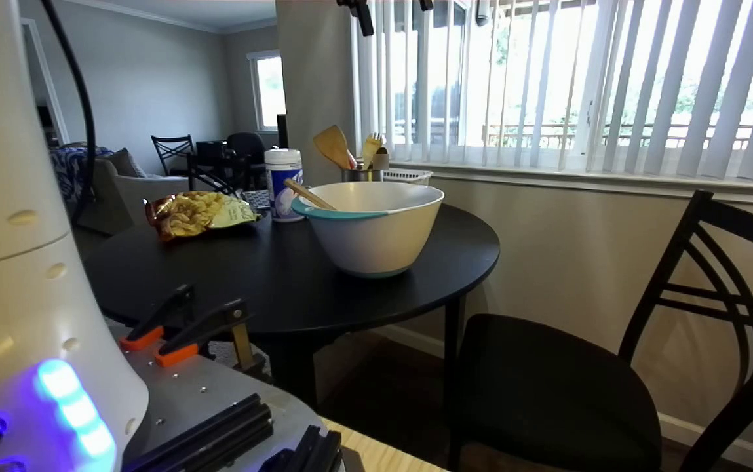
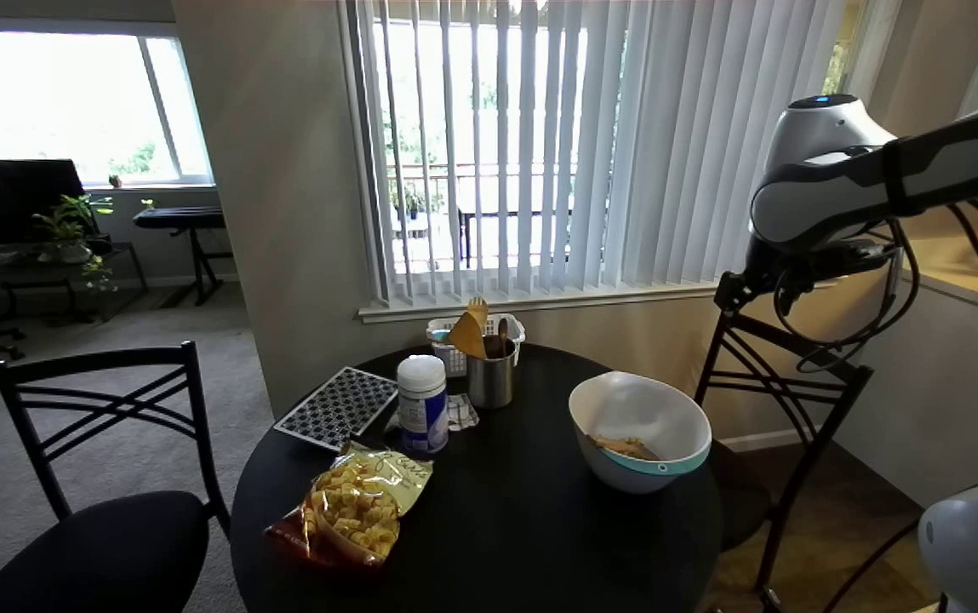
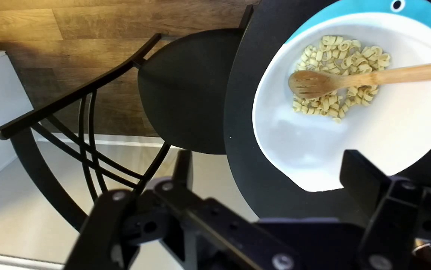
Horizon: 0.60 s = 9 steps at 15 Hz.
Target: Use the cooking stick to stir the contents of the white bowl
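Note:
The white bowl [image 1: 383,236] stands upright on the round black table, with a teal section on its rim; it also shows in an exterior view [image 2: 616,475] and the wrist view [image 3: 305,144]. The cooking stick [image 3: 373,78], a light-brown wooden utensil with a slotted head, lies in the bowl on pale curly pasta [image 3: 350,62]. Its handle leans over the rim in an exterior view [image 1: 308,195]; it also shows in an exterior view [image 2: 623,446]. My gripper [image 3: 268,163] is open and empty, above and apart from the bowl. Its fingertips show at the top edge in an exterior view [image 1: 394,13].
On the black table [image 2: 531,536] are a snack bag [image 2: 357,507], a wipes canister [image 2: 423,404], a metal utensil holder [image 2: 490,383], a white basket [image 2: 454,359] and a patterned board [image 2: 338,407]. A black chair [image 1: 546,387] stands beside the table, near the window wall.

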Tool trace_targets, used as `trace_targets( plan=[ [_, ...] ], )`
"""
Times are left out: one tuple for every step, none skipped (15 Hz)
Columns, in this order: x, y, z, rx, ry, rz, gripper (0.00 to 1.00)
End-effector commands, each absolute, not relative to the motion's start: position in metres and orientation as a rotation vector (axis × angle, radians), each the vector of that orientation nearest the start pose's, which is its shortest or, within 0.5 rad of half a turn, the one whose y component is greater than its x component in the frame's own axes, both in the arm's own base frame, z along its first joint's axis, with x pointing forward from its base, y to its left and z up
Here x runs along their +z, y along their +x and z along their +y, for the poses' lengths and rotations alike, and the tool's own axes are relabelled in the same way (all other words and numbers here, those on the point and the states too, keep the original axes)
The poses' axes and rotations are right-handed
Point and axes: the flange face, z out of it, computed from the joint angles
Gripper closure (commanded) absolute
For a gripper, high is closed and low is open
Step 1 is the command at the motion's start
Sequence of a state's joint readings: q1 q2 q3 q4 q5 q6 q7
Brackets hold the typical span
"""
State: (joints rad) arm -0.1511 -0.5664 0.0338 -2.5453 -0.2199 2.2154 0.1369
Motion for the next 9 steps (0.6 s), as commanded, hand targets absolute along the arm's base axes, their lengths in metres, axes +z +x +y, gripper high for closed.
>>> trace_targets(
  plan=[
    [0.485, 0.393, -0.053, -0.394, -3.316, 0.242, 0.00],
    [0.485, 0.393, -0.053, -0.394, -3.316, 0.242, 0.00],
    [0.485, 0.393, -0.053, -0.394, -3.316, 0.242, 0.00],
    [0.485, 0.393, -0.053, -0.394, -3.316, 0.242, 0.00],
    [0.485, 0.393, -0.053, -0.394, -3.316, 0.242, 0.00],
    [0.485, 0.393, -0.053, -0.394, -3.316, 0.242, 0.00],
    [0.485, 0.393, -0.053, -0.394, -3.316, 0.242, 0.00],
    [0.485, 0.393, -0.053, -0.394, -3.316, 0.242, 0.00],
    [0.486, 0.391, -0.042, -0.436, -3.293, 0.205, 0.00]
  ],
)
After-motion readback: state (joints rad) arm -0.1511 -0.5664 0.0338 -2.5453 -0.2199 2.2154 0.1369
